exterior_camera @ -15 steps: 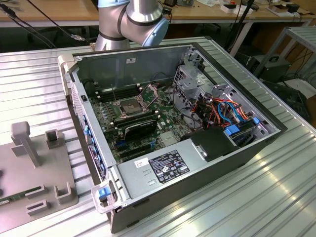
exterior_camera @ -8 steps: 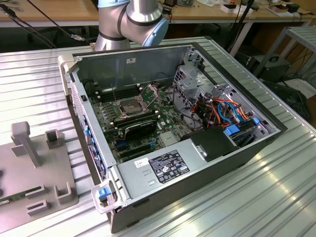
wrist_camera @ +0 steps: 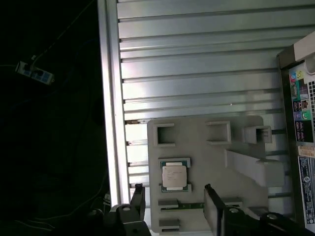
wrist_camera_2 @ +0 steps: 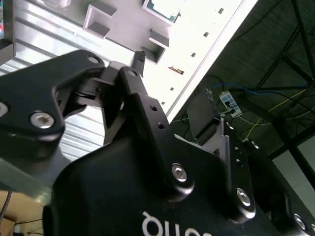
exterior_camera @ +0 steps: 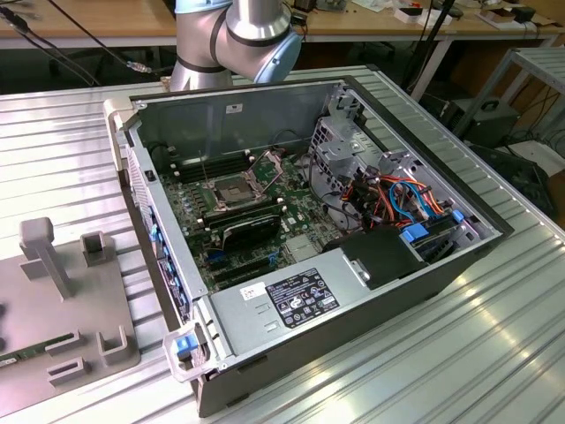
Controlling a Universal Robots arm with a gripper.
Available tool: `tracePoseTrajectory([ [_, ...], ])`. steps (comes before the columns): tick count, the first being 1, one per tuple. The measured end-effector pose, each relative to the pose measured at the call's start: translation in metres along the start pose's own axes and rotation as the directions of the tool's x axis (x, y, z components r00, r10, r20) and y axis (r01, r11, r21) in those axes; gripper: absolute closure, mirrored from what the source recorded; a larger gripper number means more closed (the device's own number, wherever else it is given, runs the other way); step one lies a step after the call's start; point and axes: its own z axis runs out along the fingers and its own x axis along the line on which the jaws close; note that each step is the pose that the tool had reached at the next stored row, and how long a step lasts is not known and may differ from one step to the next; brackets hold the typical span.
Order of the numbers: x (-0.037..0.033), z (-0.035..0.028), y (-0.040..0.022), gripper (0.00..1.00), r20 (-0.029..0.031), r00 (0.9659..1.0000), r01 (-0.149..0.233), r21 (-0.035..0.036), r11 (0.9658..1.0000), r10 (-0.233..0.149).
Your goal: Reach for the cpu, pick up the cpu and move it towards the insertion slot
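Note:
The cpu [wrist_camera: 174,176], a small pale silvery square, lies flat in a recess of the grey fixture plate [wrist_camera: 206,157] in the first wrist view. My gripper [wrist_camera: 173,191] is open, its two dark fingers [wrist_camera: 138,195] spread wider than the chip, with the tips well above it and nothing between them. In the second wrist view one fingertip [wrist_camera_2: 139,58] points toward the plate, and a corner of the cpu [wrist_camera_2: 165,7] shows at the frame edge. The insertion slot [exterior_camera: 231,190], a silver-framed socket with its bracket raised, sits on the motherboard inside the open computer case [exterior_camera: 353,291].
The grey fixture plate [exterior_camera: 62,291] with upright blocks lies on the ribbed metal table at the exterior view's left, beside the case. The arm's body [exterior_camera: 231,35] stands behind the case. The table edge [wrist_camera: 110,123] runs close to the plate, with dark floor and cables beyond.

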Motion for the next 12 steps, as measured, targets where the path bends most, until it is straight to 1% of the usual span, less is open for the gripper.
tracePoseTrajectory([
  [1, 0.0, 0.0, 0.0, 0.35, -0.0001, 1.0, 0.0, 0.0, 1.0, 0.0],
  [2, 0.0002, 0.0002, 0.0006, 0.35, 0.0, 1.0, 0.001, 0.0, 1.0, -0.001],
  [3, 0.0003, 0.0004, 0.0011, 0.28, -0.0002, 1.0, 0.004, -0.0001, 1.0, -0.004],
  [5, 0.0003, 0.0013, 0.0022, 0.28, -0.0011, 0.9999, 0.015, -0.0003, 0.9999, -0.015],
  [8, 0.0003, 0.0046, 0.0026, 0.28, -0.0047, 0.9986, 0.052, -0.0009, 0.9986, -0.052],
  [9, 0.0004, 0.0064, 0.0026, 0.28, -0.0051, 0.9984, 0.057, -0.001, 0.9984, -0.057],
  [10, 0.0004, 0.0096, 0.0024, 0.28, -0.0053, 0.9981, 0.061, -0.0012, 0.9981, -0.061],
  [12, 0.0005, 0.0131, 0.0023, 0.28, -0.0056, 0.998, 0.064, -0.0013, 0.998, -0.064],
])
